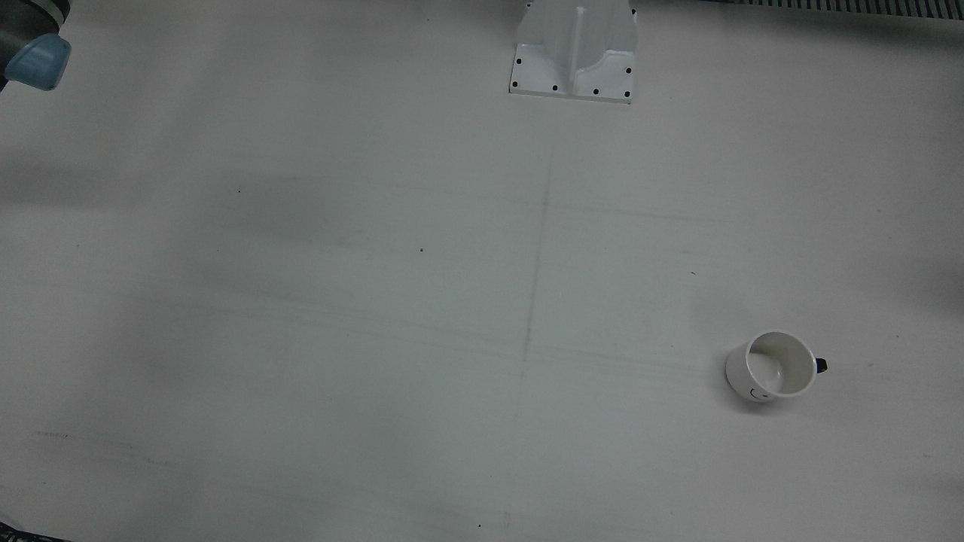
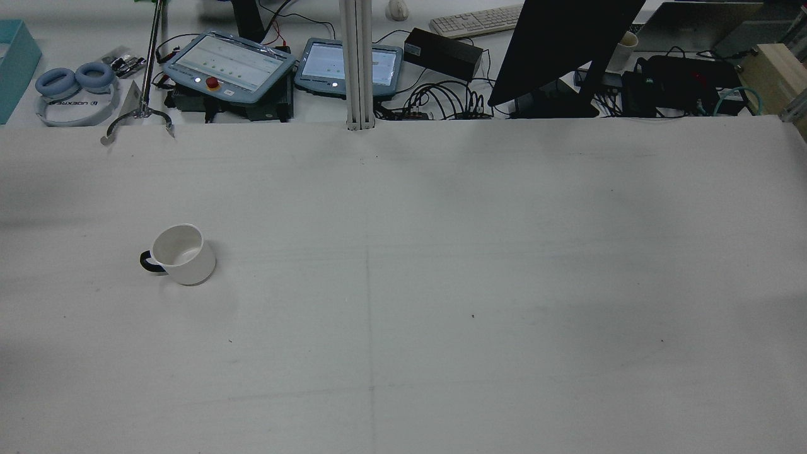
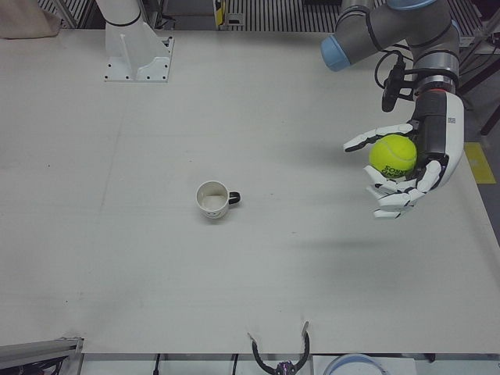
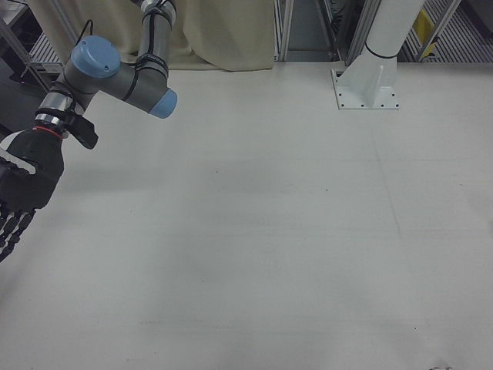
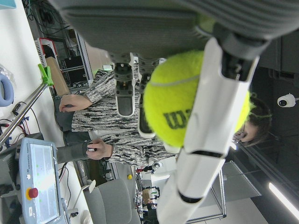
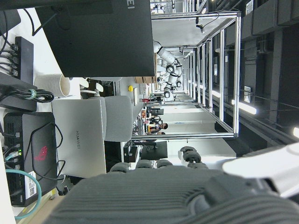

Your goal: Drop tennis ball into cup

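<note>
A white cup (image 3: 213, 199) with a dark handle stands upright on the white table; it also shows in the front view (image 1: 771, 366) and the rear view (image 2: 183, 254). My left hand (image 3: 410, 168) is raised well to the right of the cup in the left-front view and is shut on a yellow-green tennis ball (image 3: 393, 155). The ball shows large in the left hand view (image 5: 187, 100), with white fingers (image 5: 205, 135) across it. My right hand (image 4: 19, 189) is held at the left edge of the right-front view, fingers pointing out nearly level, holding nothing.
A white arm pedestal (image 1: 574, 53) is bolted at the back of the table. Beyond the table's far edge in the rear view are teach pendants (image 2: 230, 66), a monitor (image 2: 555, 44), cables and headphones (image 2: 74, 79).
</note>
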Available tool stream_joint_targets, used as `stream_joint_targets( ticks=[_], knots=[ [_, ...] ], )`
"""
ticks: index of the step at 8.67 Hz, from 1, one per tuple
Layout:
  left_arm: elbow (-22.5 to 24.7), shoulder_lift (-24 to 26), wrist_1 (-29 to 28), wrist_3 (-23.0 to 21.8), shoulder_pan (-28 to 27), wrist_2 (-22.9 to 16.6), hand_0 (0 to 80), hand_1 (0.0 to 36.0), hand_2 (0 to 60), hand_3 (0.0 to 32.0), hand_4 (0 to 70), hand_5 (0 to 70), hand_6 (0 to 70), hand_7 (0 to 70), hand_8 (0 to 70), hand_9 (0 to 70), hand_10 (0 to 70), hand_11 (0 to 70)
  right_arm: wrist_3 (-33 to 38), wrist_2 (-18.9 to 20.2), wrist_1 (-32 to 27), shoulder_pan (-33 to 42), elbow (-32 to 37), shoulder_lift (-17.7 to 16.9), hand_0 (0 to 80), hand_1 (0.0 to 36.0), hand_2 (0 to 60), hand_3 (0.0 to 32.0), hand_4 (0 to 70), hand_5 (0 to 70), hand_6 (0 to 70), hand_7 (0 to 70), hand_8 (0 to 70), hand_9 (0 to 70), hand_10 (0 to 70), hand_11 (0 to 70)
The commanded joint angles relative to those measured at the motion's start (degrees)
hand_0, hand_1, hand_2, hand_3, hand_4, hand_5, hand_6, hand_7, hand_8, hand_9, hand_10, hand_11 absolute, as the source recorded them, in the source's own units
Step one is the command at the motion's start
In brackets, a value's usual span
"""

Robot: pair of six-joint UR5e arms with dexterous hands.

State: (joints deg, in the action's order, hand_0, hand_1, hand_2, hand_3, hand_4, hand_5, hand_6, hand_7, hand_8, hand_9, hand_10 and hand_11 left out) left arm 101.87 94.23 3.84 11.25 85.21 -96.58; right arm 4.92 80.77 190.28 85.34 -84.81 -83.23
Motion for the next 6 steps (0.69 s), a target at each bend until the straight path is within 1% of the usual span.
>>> stream_joint_targets(
  ticks=[1,2,3,4,5,6],
  knots=[
    [0.61,-0.45,0.47,0.26,-0.31,-0.45,80.0,30.5,17.2,0.0,25.7,25.3,70.0,70.0,37.7,46.9,18.1,29.2,0.00,0.00,0.00,-0.09,0.00,0.00,0.0,0.0,0.0,0.0,0.0,0.0,0.0,0.0,0.0,0.0,0.0,0.0],
    [1.74,-1.15,0.21,0.26,-5.01,-2.62,80.0,30.9,15.6,0.0,25.1,24.7,70.0,70.0,37.7,46.8,18.2,29.4,0.00,0.00,0.00,0.00,0.00,0.00,0.0,0.0,0.0,0.0,0.0,0.0,0.0,0.0,0.0,0.0,0.0,0.0],
    [3.93,-1.33,0.82,0.70,-10.28,-2.65,80.0,30.7,15.7,0.0,24.0,24.6,70.0,70.0,37.5,46.3,18.2,29.3,0.00,0.00,0.00,0.00,0.00,0.00,0.0,0.0,0.0,0.0,0.0,0.0,0.0,0.0,0.0,0.0,0.0,0.0],
    [5.78,-1.33,2.04,1.05,-16.85,-1.86,80.0,29.8,15.0,0.0,22.4,23.6,70.0,70.0,36.6,45.9,18.1,29.2,0.00,0.00,0.00,0.00,0.00,0.00,0.0,0.0,0.0,0.0,0.0,0.0,0.0,0.0,0.0,0.0,0.0,0.0],
    [5.97,-0.72,2.05,1.84,-21.10,-0.03,80.0,29.1,16.3,0.0,21.6,24.6,70.0,70.0,37.5,45.3,18.1,29.1,0.00,0.00,0.00,0.00,0.00,0.00,0.0,0.0,0.0,0.0,0.0,0.0,0.0,0.0,0.0,0.0,0.0,0.0],
    [5.97,-0.54,2.23,1.85,-25.23,1.90,80.0,29.0,14.8,0.0,21.6,23.0,70.0,70.0,37.1,46.2,18.6,29.8,0.00,0.00,0.00,0.00,-0.09,0.00,0.0,0.0,0.0,0.0,0.0,0.0,0.0,0.0,0.0,0.0,0.0,0.0]
  ],
)
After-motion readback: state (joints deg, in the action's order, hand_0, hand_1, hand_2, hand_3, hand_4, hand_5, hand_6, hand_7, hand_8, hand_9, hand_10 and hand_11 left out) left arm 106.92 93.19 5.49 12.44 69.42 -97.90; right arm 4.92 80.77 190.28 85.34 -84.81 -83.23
